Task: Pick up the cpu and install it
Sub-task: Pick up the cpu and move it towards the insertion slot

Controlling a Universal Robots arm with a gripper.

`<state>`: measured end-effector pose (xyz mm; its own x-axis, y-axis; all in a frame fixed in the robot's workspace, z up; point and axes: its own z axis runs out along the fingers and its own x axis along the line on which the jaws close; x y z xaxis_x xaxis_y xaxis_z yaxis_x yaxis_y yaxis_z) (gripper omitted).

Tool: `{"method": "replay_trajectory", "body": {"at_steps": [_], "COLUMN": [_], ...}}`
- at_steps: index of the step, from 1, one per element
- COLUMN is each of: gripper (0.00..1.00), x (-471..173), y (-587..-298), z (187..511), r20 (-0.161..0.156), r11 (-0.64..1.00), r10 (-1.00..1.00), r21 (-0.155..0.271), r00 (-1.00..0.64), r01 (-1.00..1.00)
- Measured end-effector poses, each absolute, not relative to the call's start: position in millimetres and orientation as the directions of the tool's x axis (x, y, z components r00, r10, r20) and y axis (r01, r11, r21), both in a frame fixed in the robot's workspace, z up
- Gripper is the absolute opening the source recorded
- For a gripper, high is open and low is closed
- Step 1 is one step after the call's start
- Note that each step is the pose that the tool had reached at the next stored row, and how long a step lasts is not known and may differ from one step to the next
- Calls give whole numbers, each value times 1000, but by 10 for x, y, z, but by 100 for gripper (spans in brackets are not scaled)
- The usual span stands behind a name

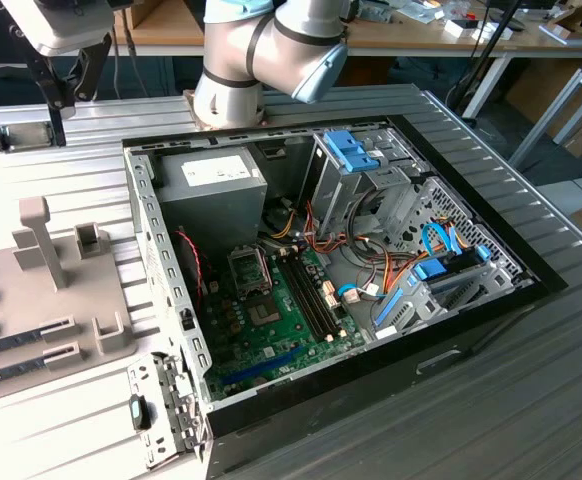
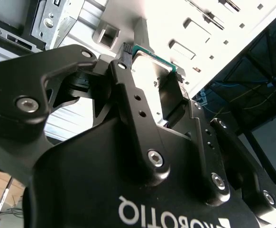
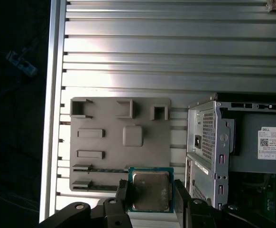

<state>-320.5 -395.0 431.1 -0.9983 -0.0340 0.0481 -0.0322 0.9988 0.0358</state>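
Currently the cpu [image 3: 150, 189] is pinched by its edges in the gripper [image 3: 151, 202], fingers closed onto it, above the tray [image 3: 105, 156].
Judgement: carry it level and keep a firm grip; the motherboard [image 1: 271, 345] lies well apart.

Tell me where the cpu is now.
The cpu sits clamped in the gripper, seen in both wrist views, held up over the grey tray next to the open case.

Open computer case [image 1: 391, 385], grey holder tray [image 3: 109, 148], ribbed metal table [image 3: 176, 47]
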Motion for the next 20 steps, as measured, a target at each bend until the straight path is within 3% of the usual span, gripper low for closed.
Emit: {"method": "replay_trajectory", "body": {"at_steps": [20], "gripper": [47], "x": [-3044], "y": [-3951], "z": [4307], "r20": [48], "r11": [999], "r10": [-34], "r21": [36], "r00": [-998], "r01": [-32]}}
